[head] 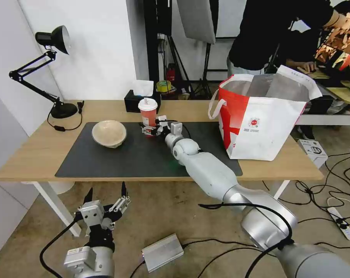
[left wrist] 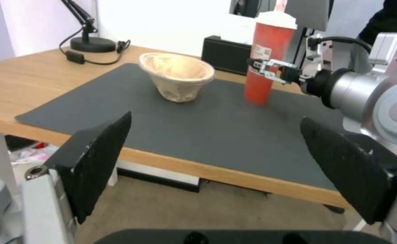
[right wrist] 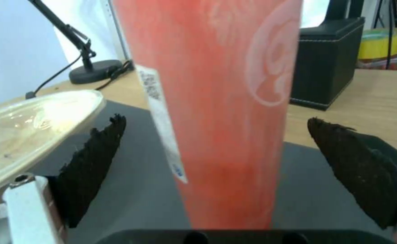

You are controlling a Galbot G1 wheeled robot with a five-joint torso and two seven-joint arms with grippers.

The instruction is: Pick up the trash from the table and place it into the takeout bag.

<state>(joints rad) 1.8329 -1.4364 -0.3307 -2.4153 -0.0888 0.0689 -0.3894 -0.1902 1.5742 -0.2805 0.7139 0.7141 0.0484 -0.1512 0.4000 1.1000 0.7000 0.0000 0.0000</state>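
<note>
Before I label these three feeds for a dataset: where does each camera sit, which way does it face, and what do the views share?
Head view: high on the robot, looking down at the table; right arm reaches to the red cup, left tool hangs low before the table edge.
Left wrist view: a little above table height, facing across the mat; its own open fingers, plus the right tool at the cup.
Right wrist view: on the mat, right at the cup, open fingers either side.
Shared: cup, beige bowl, black tissue box.
</note>
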